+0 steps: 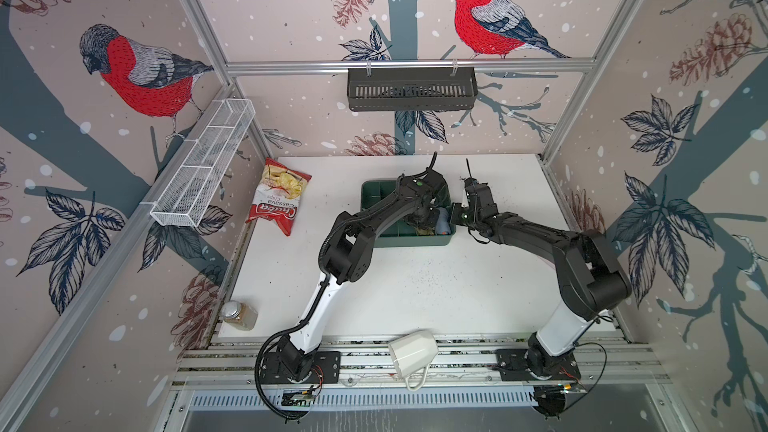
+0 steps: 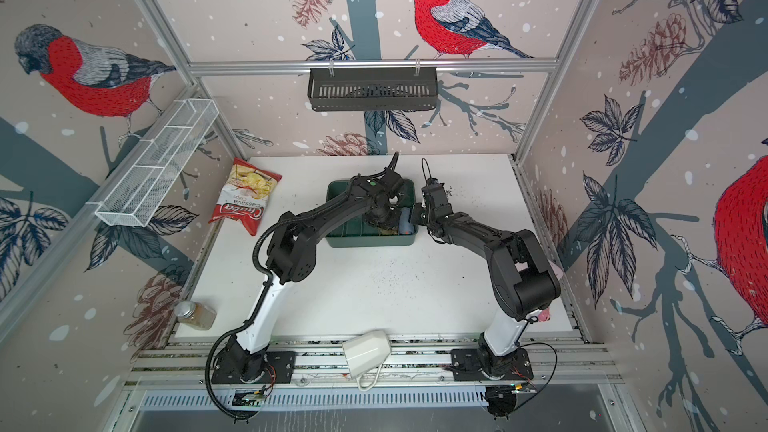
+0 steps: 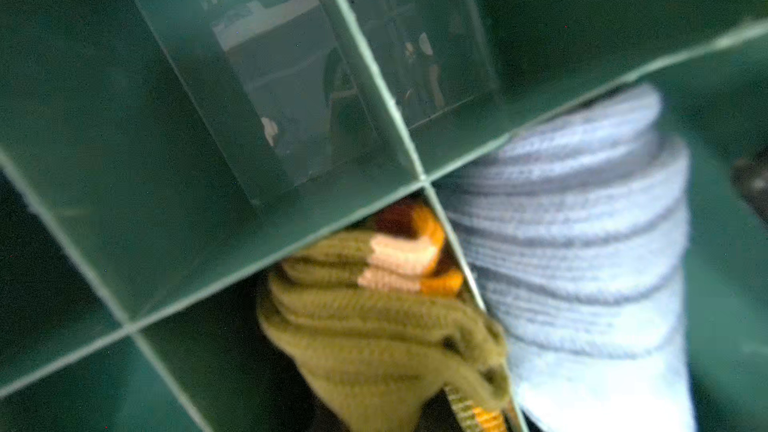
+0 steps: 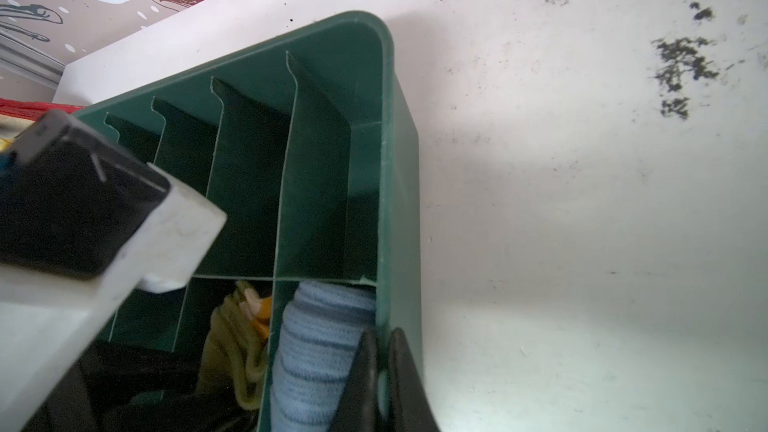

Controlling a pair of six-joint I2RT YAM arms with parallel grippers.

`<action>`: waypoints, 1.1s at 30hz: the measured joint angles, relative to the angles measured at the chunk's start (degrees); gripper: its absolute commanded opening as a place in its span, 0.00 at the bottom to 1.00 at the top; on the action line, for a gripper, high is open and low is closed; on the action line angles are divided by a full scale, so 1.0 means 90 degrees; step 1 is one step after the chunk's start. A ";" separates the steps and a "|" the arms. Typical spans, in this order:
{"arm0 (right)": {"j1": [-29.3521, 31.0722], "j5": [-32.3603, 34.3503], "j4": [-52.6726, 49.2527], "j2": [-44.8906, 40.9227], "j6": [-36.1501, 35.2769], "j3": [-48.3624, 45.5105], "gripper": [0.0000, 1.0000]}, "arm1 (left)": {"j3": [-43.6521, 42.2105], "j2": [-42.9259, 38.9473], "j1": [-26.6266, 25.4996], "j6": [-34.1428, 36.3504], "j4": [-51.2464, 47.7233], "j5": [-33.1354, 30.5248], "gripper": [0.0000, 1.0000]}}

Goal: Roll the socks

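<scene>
Top views, near to far: a white mug (image 1: pixel 413 353) lies on its side on the frame rail (image 1: pixel 478 357) at the near edge of the tabletop (image 1: pixel 415 297). A spice jar (image 1: pixel 240 315) lies at the near left corner. Past mid-tabletop, toward the far edge, stands a green divided bin (image 1: pixel 409 243).

The socks (image 3: pixel 374 326), bunched olive knit with cream and orange stripes, sit in a near-row compartment, one place in from the bin's right wall. A blue-grey sock roll (image 3: pixel 582 243) fills the near right corner compartment beside them.

The left tool (image 1: pixel 424 223) sits down inside the bin above the socks; its jaw state cannot be told. The right tool (image 4: pixel 383 332) is pressed together on the bin's right wall, one finger inside, one outside.

Near the left edge lies a chip bag (image 1: pixel 276 201) reading "Cassava Chips"; the brand script is not clearly legible.
</scene>
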 measured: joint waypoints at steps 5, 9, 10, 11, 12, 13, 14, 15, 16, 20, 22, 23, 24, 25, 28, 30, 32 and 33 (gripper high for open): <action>-0.0002 -0.0019 0.0061 0.0024 -0.0005 0.0000 0.02 | -0.0687 -0.0364 0.0104 -0.0126 0.0661 0.0338 0.11; -0.0002 -0.0019 0.0063 0.0024 -0.0015 0.0002 0.02 | -0.1032 -0.0546 0.0160 -0.0151 0.1013 0.0607 0.16; -0.0002 -0.0019 0.0063 0.0024 -0.0015 0.0002 0.02 | -0.1064 -0.0563 0.0168 -0.0153 0.1056 0.0661 0.18; -0.0002 -0.0019 0.0063 0.0024 -0.0015 0.0002 0.02 | -0.1083 -0.0578 0.0170 -0.0153 0.1088 0.0673 0.20; -0.0002 -0.0019 0.0063 0.0024 -0.0015 0.0002 0.02 | -0.1090 -0.0585 0.0170 -0.0153 0.1100 0.0673 0.21; -0.0002 -0.0019 0.0063 0.0024 -0.0015 0.0002 0.02 | -0.1100 -0.0595 0.0170 -0.0155 0.1110 0.0685 0.21; -0.0002 -0.0019 0.0063 0.0024 -0.0015 0.0002 0.03 | -0.1107 -0.0605 0.0170 -0.0153 0.1117 0.0699 0.22; -0.0002 -0.0019 0.0063 0.0024 -0.0015 0.0002 0.04 | -0.1115 -0.0612 0.0170 -0.0151 0.1127 0.0709 0.25; -0.0002 -0.0019 0.0061 0.0022 -0.0015 0.0002 0.04 | -0.1117 -0.0619 0.0170 -0.0153 0.1129 0.0721 0.26; -0.0002 -0.0019 0.0058 0.0010 -0.0015 -0.0002 0.07 | -0.1134 -0.0658 0.0170 -0.0148 0.1137 0.0748 0.31; 0.0000 -0.0019 0.0053 0.0002 -0.0015 -0.0010 0.09 | -0.1154 -0.0687 0.0168 -0.0146 0.1137 0.0780 0.31; 0.0000 -0.0019 0.0046 0.0000 -0.0015 -0.0010 0.09 | -0.1171 -0.0702 0.0168 -0.0146 0.1139 0.0777 0.31; 0.0000 -0.0019 0.0044 -0.0002 -0.0015 -0.0012 0.09 | -0.1188 -0.0716 0.0168 -0.0146 0.1144 0.0780 0.31; 0.0000 -0.0019 0.0044 -0.0002 -0.0015 -0.0012 0.10 | -0.1212 -0.0743 0.0168 -0.0146 0.1151 0.0782 0.32; 0.0000 -0.0022 0.0039 -0.0005 -0.0019 -0.0015 0.15 | -0.1294 -0.0850 0.0168 -0.0143 0.1171 0.0782 0.38; 0.0000 -0.0022 0.0012 -0.0007 -0.0022 -0.0017 0.21 | -0.1331 -0.0918 0.0168 -0.0148 0.1173 0.0816 0.41; 0.0000 -0.0022 -0.0005 -0.0012 -0.0022 -0.0027 0.26 | -0.1360 -0.1001 0.0168 -0.0141 0.1185 0.0806 0.48; 0.0000 -0.0022 -0.0005 -0.0015 -0.0022 -0.0027 0.27 | -0.1384 -0.1039 0.0168 -0.0119 0.1188 0.0816 0.49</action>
